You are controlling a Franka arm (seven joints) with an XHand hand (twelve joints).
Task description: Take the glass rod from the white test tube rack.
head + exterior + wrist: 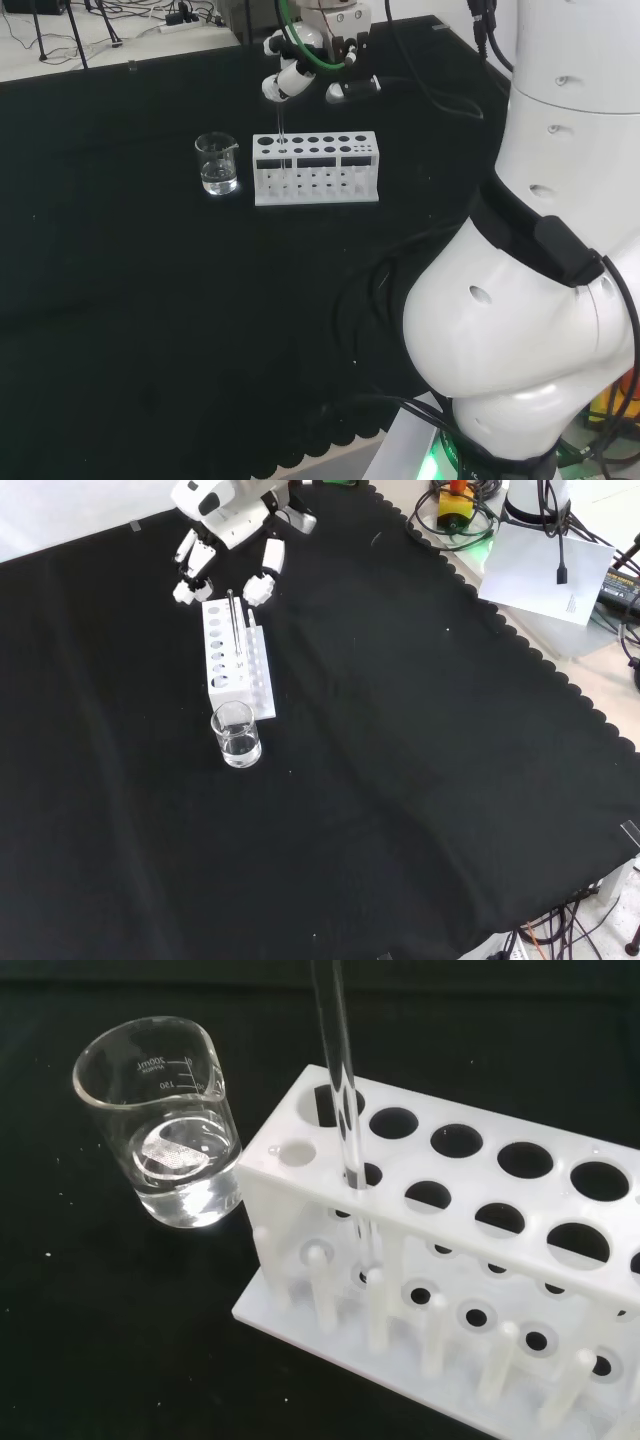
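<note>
Standing upright in a hole near the beaker end of the white test tube rack, the glass rod has not yet been lifted out — its lower part is seen through the top plate in the wrist view, reaching toward the base.

Status: the hand is positioned above that end of the rack in the head view, with its fingers open, not yet closed around the rod's upper end. They do not pinch the rod yet; the front view shows them spread apart. I judge the approach still under way and the grasp not yet made. The lift clear of the rack remains.

Materials and form:
- Rod: clear, thin, straight, smooth — likely slippery and brittle.
- Rack: opaque white plastic, rectangular, two rows of round holes in the top plate, a lower plate with smaller holes, and a row of drying pegs along one side of the base.
- Beaker: clear glass, cylindrical with a pouring lip, part-filled with clear liquid, standing just beside the rack's end and apart from it.
- Counter: covered in matte black cloth.
</note>
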